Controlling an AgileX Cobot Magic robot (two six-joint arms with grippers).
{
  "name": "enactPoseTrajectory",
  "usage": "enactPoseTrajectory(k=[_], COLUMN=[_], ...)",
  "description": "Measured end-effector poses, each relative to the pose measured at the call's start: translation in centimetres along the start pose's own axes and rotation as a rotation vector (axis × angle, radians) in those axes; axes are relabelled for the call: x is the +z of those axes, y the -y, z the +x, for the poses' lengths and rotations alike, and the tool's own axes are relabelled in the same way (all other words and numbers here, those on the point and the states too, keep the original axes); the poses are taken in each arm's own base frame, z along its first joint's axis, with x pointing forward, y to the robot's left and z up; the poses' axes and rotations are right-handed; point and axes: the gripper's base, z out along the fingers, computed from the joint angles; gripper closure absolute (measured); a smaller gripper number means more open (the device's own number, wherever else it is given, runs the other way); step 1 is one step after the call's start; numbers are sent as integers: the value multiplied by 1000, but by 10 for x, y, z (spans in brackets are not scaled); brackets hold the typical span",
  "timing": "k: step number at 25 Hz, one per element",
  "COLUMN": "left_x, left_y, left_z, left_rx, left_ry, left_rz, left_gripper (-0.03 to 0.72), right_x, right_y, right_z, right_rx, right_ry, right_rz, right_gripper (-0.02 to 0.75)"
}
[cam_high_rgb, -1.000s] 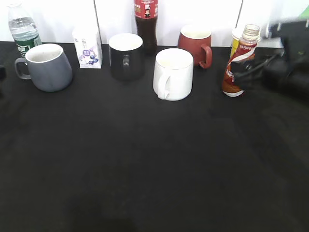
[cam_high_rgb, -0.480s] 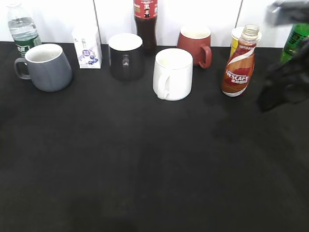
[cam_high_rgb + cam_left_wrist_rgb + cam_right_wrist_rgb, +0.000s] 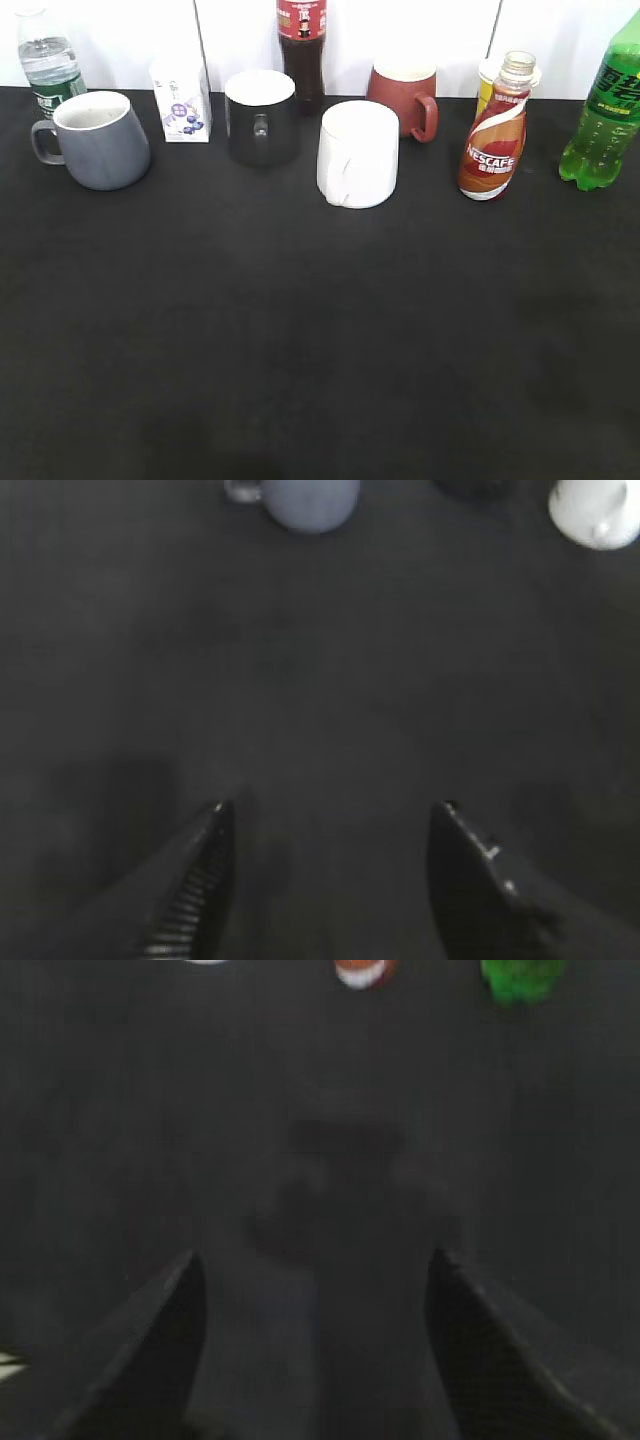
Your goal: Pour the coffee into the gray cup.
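Note:
The coffee bottle (image 3: pixel 496 130), with its red-orange-white NESCAFE label, stands upright at the back right, uncapped at the neck; its base shows at the top of the right wrist view (image 3: pixel 360 972). The gray cup (image 3: pixel 98 138) stands at the back left, handle to the left, and shows at the top of the left wrist view (image 3: pixel 308 498). My left gripper (image 3: pixel 330 815) is open and empty over bare black cloth. My right gripper (image 3: pixel 315 1265) is open and empty, well short of the bottle. Neither arm shows in the exterior view.
Along the back stand a water bottle (image 3: pixel 46 60), a small carton (image 3: pixel 181 98), a black mug (image 3: pixel 260 116), a cola bottle (image 3: pixel 302 50), a white mug (image 3: pixel 357 153), a red mug (image 3: pixel 405 92), a yellow cup (image 3: pixel 487 85) and a green soda bottle (image 3: pixel 606 110).
The right arm, which was at the coffee bottle a second ago, has drawn back to the right and left the exterior view. The bottle stands where it was. The green bottle is now uncovered.

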Motion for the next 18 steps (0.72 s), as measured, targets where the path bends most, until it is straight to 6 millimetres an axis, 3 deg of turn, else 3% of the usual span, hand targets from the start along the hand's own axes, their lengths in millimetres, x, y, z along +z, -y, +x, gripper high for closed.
enactPoseTrajectory(k=[2,5,7,18], left_x=[4,15,23,34], left_y=[-2,-3,-3,-2], left_z=[19,30,34,29], left_rx=[52,78,83,94], left_ry=[7,-35,-53,42], left_rz=[3,1,0,10], left_gripper=[225,225,244,263], right_x=[-6,5,16,24], right_y=[1,7,9,9], right_z=[37,89,110,112], right_rx=[-5,-26,-28,-4], right_ry=[36,47,60,134], right_rz=[8,58,61,60], right_gripper=[200,200,200,200])
